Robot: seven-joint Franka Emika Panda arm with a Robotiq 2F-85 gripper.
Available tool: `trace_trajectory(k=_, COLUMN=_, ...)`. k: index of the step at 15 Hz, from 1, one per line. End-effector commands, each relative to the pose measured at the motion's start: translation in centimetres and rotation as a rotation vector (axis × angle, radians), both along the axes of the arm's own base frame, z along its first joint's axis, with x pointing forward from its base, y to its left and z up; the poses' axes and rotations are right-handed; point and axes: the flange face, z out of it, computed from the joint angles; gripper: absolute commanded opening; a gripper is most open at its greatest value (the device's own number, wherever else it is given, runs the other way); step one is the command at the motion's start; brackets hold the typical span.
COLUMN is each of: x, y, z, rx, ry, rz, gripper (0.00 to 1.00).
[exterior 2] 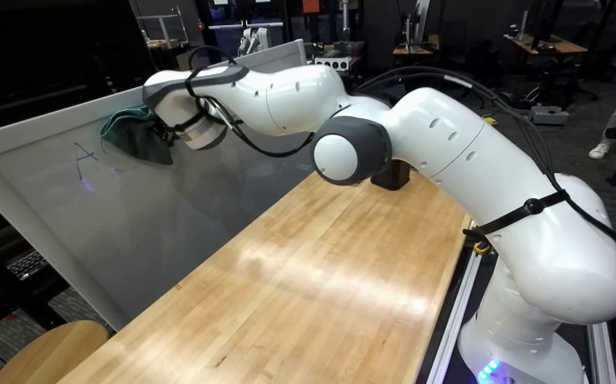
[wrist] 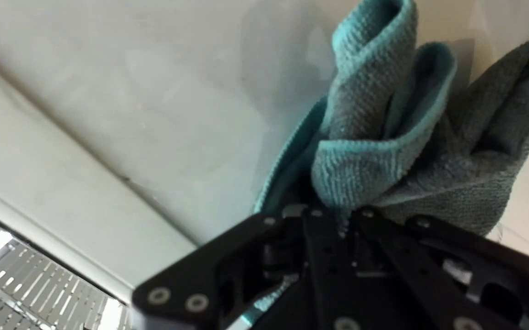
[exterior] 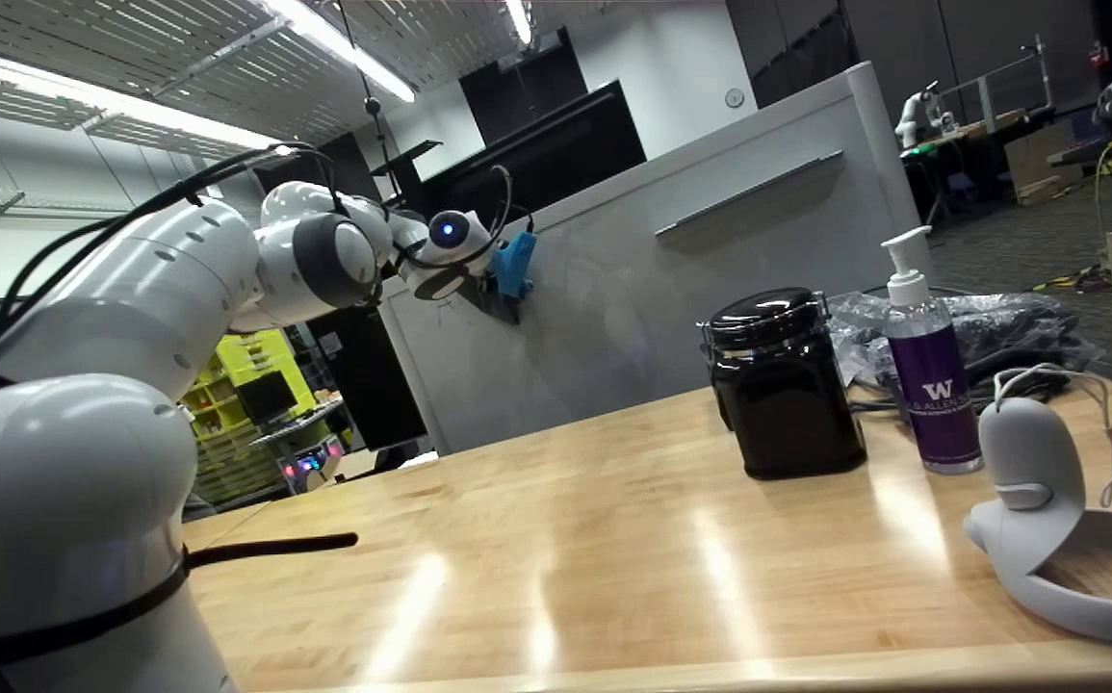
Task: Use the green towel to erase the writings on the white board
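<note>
The green towel is bunched and hangs from my gripper close to the white board. It looks blue in an exterior view. In the wrist view my gripper is shut on folds of the towel, which spread over the board surface. Whether the towel presses on the board cannot be told. Writing like a letter A and fainter purple marks show on the board left of the towel. Any marks behind the towel are hidden.
A wooden table stands before the board. On it are a black jar, a purple pump bottle, a plastic-wrapped bundle and a grey controller. A metal tray juts from the board. A round stool stands nearby.
</note>
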Motion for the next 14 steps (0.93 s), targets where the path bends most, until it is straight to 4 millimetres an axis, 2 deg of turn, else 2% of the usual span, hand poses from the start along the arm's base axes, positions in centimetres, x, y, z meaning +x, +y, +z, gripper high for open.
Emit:
trace_trajectory(k=1, x=-1.8, y=6.8, z=-2.3, rx=0.103, ry=0.013, rz=-0.086, gripper=0.02)
trace_trajectory(k=5, x=-5.9, y=15.0, z=-1.3, rx=0.138, ry=-0.038, rz=-0.214, gripper=0.02)
trace_trajectory(k=6, x=-6.0, y=15.9, z=-0.2, rx=0.15, ry=-0.059, rz=-0.222, gripper=0.02)
trace_trajectory(k=8, x=-7.8, y=19.7, z=0.2, rx=0.173, ry=-0.06, rz=-0.221, gripper=0.02)
trace_trajectory(k=10, x=-9.2, y=22.5, z=0.8, rx=0.185, ry=-0.071, rz=-0.219, gripper=0.02)
trace_trajectory(k=14, x=-11.7, y=26.2, z=1.4, rx=0.194, ry=-0.086, rz=-0.222, gripper=0.02)
